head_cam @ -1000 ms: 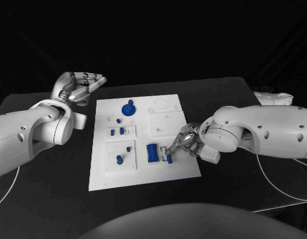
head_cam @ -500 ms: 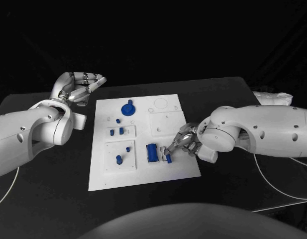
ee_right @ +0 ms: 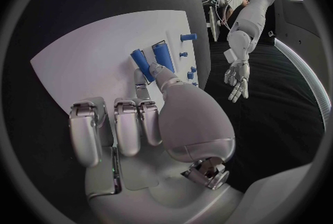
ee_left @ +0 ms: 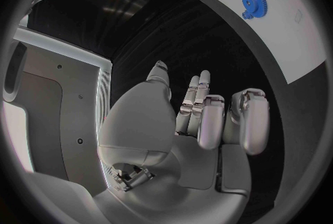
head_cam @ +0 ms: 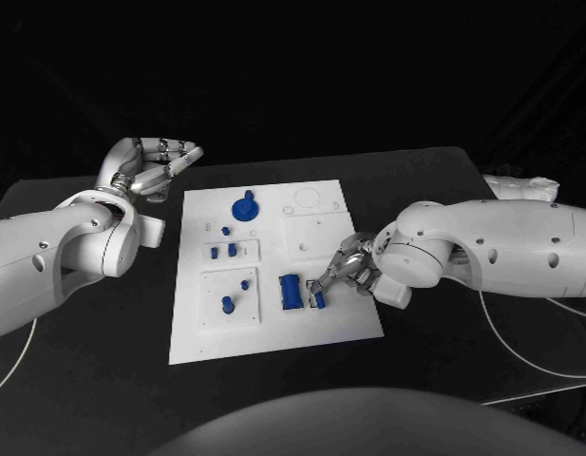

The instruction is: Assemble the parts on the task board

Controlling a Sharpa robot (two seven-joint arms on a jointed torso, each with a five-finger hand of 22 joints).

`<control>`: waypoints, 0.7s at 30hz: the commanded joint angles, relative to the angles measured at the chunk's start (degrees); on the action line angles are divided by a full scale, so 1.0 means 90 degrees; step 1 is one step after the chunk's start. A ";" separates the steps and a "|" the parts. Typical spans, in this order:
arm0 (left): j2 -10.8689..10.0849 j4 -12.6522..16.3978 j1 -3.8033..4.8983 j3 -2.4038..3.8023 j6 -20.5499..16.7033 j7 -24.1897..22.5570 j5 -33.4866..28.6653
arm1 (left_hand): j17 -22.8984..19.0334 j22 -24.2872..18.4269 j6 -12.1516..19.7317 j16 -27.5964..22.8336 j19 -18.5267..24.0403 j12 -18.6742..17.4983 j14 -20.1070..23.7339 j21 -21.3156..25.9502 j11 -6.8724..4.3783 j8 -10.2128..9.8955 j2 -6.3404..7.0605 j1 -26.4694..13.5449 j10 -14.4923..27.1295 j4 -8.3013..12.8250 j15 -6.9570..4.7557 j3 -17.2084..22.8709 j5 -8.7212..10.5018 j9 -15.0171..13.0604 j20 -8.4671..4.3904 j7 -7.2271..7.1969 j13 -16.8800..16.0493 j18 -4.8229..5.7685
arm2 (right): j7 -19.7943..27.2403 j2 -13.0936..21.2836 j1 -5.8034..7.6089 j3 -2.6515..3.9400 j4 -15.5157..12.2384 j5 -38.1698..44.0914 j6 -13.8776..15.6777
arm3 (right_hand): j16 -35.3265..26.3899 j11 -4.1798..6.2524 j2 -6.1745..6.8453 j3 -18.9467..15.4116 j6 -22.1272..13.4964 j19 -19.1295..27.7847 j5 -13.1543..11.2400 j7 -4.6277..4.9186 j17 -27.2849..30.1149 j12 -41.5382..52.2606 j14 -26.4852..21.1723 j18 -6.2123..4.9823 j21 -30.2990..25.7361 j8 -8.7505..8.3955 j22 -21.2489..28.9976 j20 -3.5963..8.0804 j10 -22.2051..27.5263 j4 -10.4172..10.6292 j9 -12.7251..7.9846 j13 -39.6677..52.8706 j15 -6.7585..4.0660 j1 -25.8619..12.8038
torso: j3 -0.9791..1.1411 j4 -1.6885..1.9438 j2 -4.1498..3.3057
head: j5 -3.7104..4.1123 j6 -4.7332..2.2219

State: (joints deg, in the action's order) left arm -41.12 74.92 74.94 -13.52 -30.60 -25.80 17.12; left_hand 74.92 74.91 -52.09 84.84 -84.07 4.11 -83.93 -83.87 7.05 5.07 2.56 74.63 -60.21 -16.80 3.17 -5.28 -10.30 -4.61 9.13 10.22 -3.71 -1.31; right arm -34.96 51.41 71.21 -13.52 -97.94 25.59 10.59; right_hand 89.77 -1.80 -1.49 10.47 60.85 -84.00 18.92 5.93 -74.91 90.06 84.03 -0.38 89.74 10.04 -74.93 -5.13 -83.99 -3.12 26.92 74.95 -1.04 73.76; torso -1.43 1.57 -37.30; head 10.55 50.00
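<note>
Silver fingertips of the right hand pressed against a small blue peg at the task board's right edge, toward its near corner; touching it or pinching it, cannot tell, remaining fingers curled in. Just beside, toward the board's middle, stood a larger blue block. Judged light, rigid and smooth plastic, so apt to slip or tip: best pinched across the short flat sides, low down, kept upright. Further out, more small blue parts stood on raised white plates near the left edge, and a blue gear lay toward the far left corner. Off the board, beyond its far left corner, hung the left hand, raised, fingers curled inward around nothing.
</note>
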 commanded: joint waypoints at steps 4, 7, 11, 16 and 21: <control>0.0014 0.0011 0.0004 0.0005 0.0087 -0.0035 -0.0002 | 0.0490 0.1432 -0.0036 -0.0036 -0.0070 -0.0011 -0.0163 0.0012 -0.0005 -0.0021 -0.0066 0.0023 0.0011 0.0003 -0.0016 -0.0027 -0.0033 -0.0001 -0.0004 -0.0001 0.0001 -0.0038 | -0.0077 -0.0036 -0.0007 -0.0001 0.0026 0.0091 -0.0025 | 0.0026 0.0034 -0.0021 0.0172 0.0131 -0.0667 -0.0033 -0.0090 -0.1677 -0.0007 0.0663 0.0042 0.0028 -0.0014 -0.1674 0.0019 -0.0667 -0.0116 -0.0010 0.1672 -0.0056 -0.0030 | -0.0003 -0.0001 -0.0002 | 0.0002 0.0000; 0.0018 0.0008 0.0004 0.0005 0.0087 -0.0032 -0.0002 | 0.0490 0.1432 -0.0036 -0.0036 -0.0070 -0.0011 -0.0163 0.0012 -0.0005 -0.0021 -0.0066 0.0023 0.0011 0.0003 -0.0016 -0.0027 -0.0033 -0.0001 -0.0004 -0.0001 0.0001 -0.0038 | -0.0099 -0.0042 -0.0006 -0.0001 0.0029 0.0098 -0.0024 | 0.0026 0.0031 -0.0014 0.0173 0.0121 -0.0667 -0.0054 -0.0084 -0.1677 -0.0007 0.0663 0.0042 0.0028 -0.0036 -0.1674 0.0023 -0.0667 -0.0107 -0.0024 0.1672 -0.0060 -0.0054 | 0.0000 0.0003 -0.0005 | 0.0003 0.0000; 0.0019 0.0011 0.0004 0.0005 0.0090 -0.0029 -0.0001 | 0.0490 0.1432 -0.0036 -0.0036 -0.0070 -0.0011 -0.0163 0.0012 -0.0005 -0.0021 -0.0066 0.0023 0.0011 0.0003 -0.0016 -0.0027 -0.0033 -0.0001 -0.0004 -0.0001 0.0001 -0.0038 | -0.0130 -0.0054 -0.0006 -0.0001 0.0031 0.0116 -0.0035 | 0.0026 0.0018 0.0005 0.0167 0.0091 -0.0667 -0.0103 -0.0065 -0.1677 -0.0007 0.0663 0.0042 0.0028 -0.0091 -0.1674 0.0028 -0.0667 -0.0082 -0.0061 0.1672 -0.0062 -0.0115 | 0.0000 0.0000 -0.0002 | -0.0004 0.0000; 0.0019 0.0014 0.0004 0.0005 0.0090 -0.0027 -0.0001 | 0.0490 0.1432 -0.0036 -0.0036 -0.0070 -0.0011 -0.0163 0.0012 -0.0005 -0.0021 -0.0066 0.0023 0.0011 0.0003 -0.0016 -0.0027 -0.0033 -0.0001 -0.0004 -0.0001 0.0001 -0.0038 | -0.0174 -0.0082 -0.0006 -0.0001 0.0036 0.0158 -0.0056 | 0.0026 -0.0041 0.0042 0.0154 -0.0044 -0.0667 -0.0183 0.0009 -0.1677 -0.0007 0.0663 0.0042 0.0028 -0.0235 -0.1674 0.0021 -0.0667 -0.0033 -0.0153 0.1672 -0.0042 -0.0222 | -0.0004 0.0000 -0.0004 | -0.0010 0.0000; 0.0019 0.0018 0.0004 0.0005 0.0092 -0.0025 -0.0001 | 0.0490 0.1432 -0.0036 -0.0036 -0.0070 -0.0011 -0.0163 0.0012 -0.0005 -0.0021 -0.0066 0.0023 0.0011 0.0003 -0.0016 -0.0027 -0.0033 -0.0001 -0.0004 -0.0001 0.0001 -0.0038 | -0.0205 -0.0106 -0.0006 -0.0001 0.0041 0.0181 -0.0068 | 0.0026 -0.0092 0.0086 0.0123 -0.0143 -0.0667 -0.0246 0.0068 -0.1677 -0.0007 0.0663 0.0042 0.0028 -0.0319 -0.1674 -0.0001 -0.0667 0.0004 -0.0217 0.1672 -0.0009 -0.0299 | -0.0003 0.0003 -0.0004 | -0.0008 0.0000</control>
State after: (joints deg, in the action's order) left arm -41.05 74.93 74.94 -13.52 -30.56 -25.75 17.12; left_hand 74.91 74.91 -52.09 84.84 -84.07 4.11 -83.93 -83.87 7.05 5.07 2.56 74.63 -60.21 -16.80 3.17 -5.27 -10.30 -4.61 9.13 10.22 -3.72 -1.31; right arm -36.38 50.70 71.23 -13.52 -97.47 26.48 10.68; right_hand 89.77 -2.23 -0.78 11.55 59.85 -84.00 16.90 6.47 -74.90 90.06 84.03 -0.38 89.74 7.47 -74.92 -5.13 -83.99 -3.51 25.11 74.95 -1.04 71.65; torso -1.45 1.57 -37.33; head 10.46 50.00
